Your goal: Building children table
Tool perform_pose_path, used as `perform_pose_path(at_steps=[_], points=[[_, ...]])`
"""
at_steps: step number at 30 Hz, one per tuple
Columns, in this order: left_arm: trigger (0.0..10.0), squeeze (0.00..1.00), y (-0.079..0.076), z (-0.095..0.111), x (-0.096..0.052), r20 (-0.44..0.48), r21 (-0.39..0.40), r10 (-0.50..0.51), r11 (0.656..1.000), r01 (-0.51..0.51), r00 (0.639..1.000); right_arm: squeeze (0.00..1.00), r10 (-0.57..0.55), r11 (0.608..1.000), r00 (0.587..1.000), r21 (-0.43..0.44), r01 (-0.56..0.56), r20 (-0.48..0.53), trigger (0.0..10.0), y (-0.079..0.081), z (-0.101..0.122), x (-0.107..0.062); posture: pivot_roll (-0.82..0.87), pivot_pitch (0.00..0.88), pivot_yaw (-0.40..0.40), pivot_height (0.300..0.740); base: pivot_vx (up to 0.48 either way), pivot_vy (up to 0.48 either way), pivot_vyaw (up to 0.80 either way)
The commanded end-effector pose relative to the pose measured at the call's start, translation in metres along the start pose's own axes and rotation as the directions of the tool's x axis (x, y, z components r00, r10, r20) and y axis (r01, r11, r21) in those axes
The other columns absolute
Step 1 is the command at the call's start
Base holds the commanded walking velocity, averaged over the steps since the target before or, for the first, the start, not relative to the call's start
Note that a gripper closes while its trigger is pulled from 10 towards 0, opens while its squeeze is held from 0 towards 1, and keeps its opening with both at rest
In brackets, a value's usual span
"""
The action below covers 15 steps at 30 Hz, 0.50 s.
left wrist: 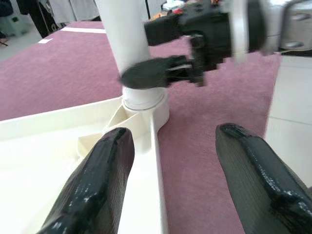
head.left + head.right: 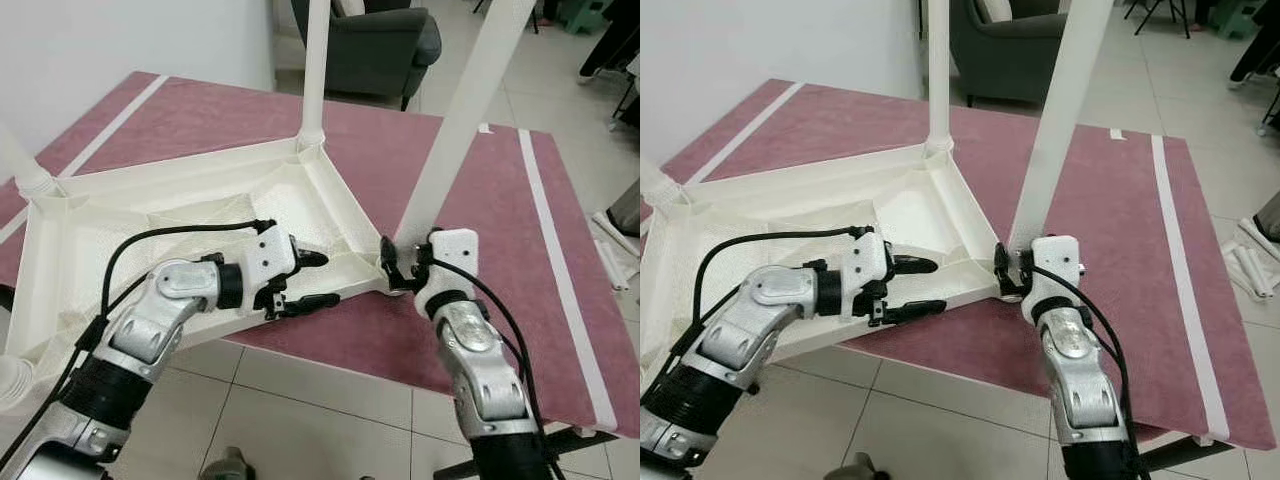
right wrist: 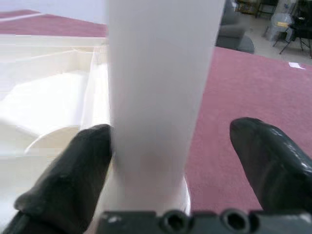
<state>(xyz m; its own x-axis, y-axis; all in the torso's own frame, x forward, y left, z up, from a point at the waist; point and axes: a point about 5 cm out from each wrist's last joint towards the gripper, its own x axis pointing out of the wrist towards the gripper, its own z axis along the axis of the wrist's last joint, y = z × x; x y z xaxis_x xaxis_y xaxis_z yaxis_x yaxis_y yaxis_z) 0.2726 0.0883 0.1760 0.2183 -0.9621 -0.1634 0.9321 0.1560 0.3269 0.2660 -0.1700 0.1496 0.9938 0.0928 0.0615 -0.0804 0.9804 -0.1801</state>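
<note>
Lying upside down at frame centre-left on one maroon mat (image 2: pixel 480 200): one white tabletop (image 2: pixel 180 230). Three white legs standing from its corners: far leg (image 2: pixel 315 60), near leg (image 2: pixel 460 120), left leg (image 2: pixel 20 165). Right gripper (image 2: pixel 400 262) spread around the near leg's base. Left gripper (image 2: pixel 310 280) spread over the tabletop's near rim, holding nothing.

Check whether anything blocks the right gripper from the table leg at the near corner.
Nothing visible does. The right gripper is already at the base of the near table leg, one finger against it and the other apart, where it enters the corner of the upturned tabletop. The left gripper sits open beside that corner, not between.
</note>
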Motion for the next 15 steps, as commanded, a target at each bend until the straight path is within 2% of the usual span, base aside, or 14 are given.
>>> perform_pose_path(at_steps=[1,2,3,4,7,8,10,11,13,15], points=[[10.0,0.0,0.004,-0.001,-0.006,-0.023,-0.002,0.101,0.995,-0.102,0.995,0.0,0.038,0.999,0.999,0.011,-0.038,0.005,10.0,0.001,0.001,-0.007,0.11,0.003,-0.003,0.74,0.0,0.0,0.0],[10.0,0.0,0.006,-0.003,-0.009,-0.038,-0.011,0.172,0.985,-0.172,0.984,0.0,0.052,0.999,0.999,0.01,-0.052,-0.006,10.0,0.003,-0.003,-0.017,0.11,0.002,-0.006,0.74,0.0,0.0,0.0],[10.0,0.0,0.006,-0.003,-0.009,-0.038,-0.011,0.172,0.985,-0.172,0.984,0.0,0.052,0.999,0.999,0.01,-0.052,-0.006,10.0,0.003,-0.003,-0.017,0.11,0.002,-0.006,0.74,0.0,0.0,0.0],[10.0,0.0,0.007,-0.004,-0.012,-0.049,-0.023,0.227,0.973,-0.228,0.973,0.0,0.059,0.998,0.998,0.012,-0.058,-0.019,10.0,0.004,-0.007,-0.026,0.11,0.0,-0.011,0.74,0.0,0.0,0.0],[10.0,0.0,0.009,-0.006,-0.015,-0.073,-0.04,0.277,0.959,-0.28,0.958,0.0,0.063,0.998,0.997,0.007,-0.062,-0.034,10.0,0.005,-0.01,-0.033,0.11,0.0,-0.011,0.74,0.0,0.0,0.0],[10.0,0.0,0.009,-0.008,-0.018,-0.093,-0.042,0.311,0.948,-0.316,0.946,0.0,0.08,0.997,0.995,0.004,-0.08,-0.062,10.0,0.007,-0.017,-0.044,0.11,0.0,-0.011,0.74,0.0,0.0,0.0],[10.0,0.0,0.01,-0.013,-0.024,-0.143,-0.029,0.386,0.919,-0.393,0.912,0.0,0.154,0.988,0.982,0.029,-0.152,-0.106,10.0,0.015,-0.026,-0.061,0.11,0.0,-0.013,0.74,0.0,0.0,0.0],[10.0,0.0,0.01,-0.013,-0.024,-0.143,-0.029,0.386,0.919,-0.393,0.912,0.0,0.154,0.988,0.982,0.029,-0.152,-0.106,10.0,0.015,-0.026,-0.061,0.11,0.0,-0.013,0.74,0.0,0.0,0.0],[10.0,0.0,0.009,-0.016,-0.028,-0.176,-0.025,0.417,0.904,-0.428,0.892,0.0,0.236,0.971,0.964,0.061,-0.23,-0.123,10.0,0.023,-0.028,-0.068,0.11,0.0,-0.011,0.74,0.0,0.0,0.0],[10.0,0.0,0.003,-0.017,-0.027,-0.184,-0.024,0.412,0.906,-0.423,0.893,0.0,0.329,0.944,0.937,0.063,-0.323,-0.116,10.0,0.033,-0.027,-0.068,0.11,0.0,-0.01,0.74,0.0,0.0,0.0]])
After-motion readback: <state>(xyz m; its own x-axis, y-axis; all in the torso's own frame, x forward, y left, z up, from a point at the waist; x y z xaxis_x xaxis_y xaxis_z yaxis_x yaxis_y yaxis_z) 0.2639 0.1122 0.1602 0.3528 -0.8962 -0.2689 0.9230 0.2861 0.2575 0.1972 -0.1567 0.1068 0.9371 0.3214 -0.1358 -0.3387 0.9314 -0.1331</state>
